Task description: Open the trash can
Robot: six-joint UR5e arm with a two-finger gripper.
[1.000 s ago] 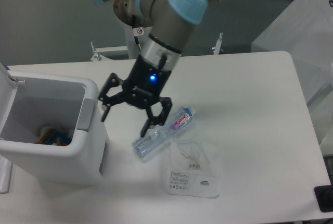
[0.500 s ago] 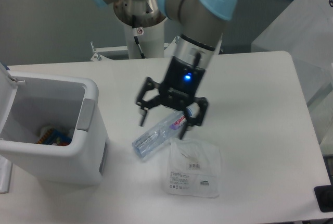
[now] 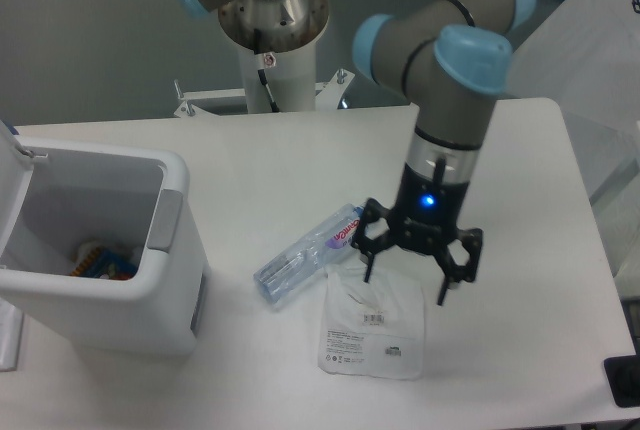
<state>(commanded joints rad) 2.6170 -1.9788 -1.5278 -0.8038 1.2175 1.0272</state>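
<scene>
Camera view: trash can point(image 3: 95, 250) sits at the desk's point(image 3: 520, 150) left edge, lid already up, while the gripper point(image 3: 405, 272) hangs fingers spread over a plastic bag point(image 3: 372, 335) beside the bottle point(image 3: 308, 256)

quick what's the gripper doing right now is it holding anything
Gripper: open and empty, fingers spread above the clear plastic bag, beside the bottle.

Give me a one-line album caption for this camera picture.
Open gripper hovers over a plastic bag beside a lying bottle, with the trash can open at left.
</scene>
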